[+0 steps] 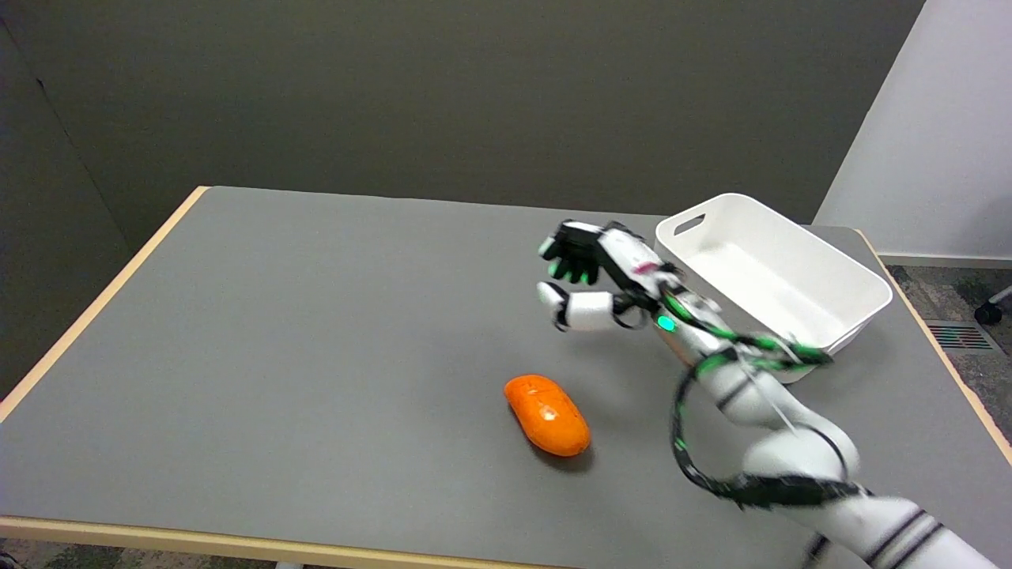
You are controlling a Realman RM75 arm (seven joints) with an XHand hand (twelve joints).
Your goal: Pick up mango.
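An orange mango (pixel 547 415) lies on the grey table (pixel 316 332), near the front and a little right of centre. My right hand (pixel 593 276) hovers above the table behind the mango and slightly to its right. Its fingers are spread apart and hold nothing. A clear gap separates the hand from the fruit. The white arm reaches in from the lower right, wrapped in black and green cable.
A white rectangular bin (pixel 822 312) stands at the back right of the table, just right of the hand, with nothing seen inside. The table's wooden edge runs along the left and front. A dark wall stands behind.
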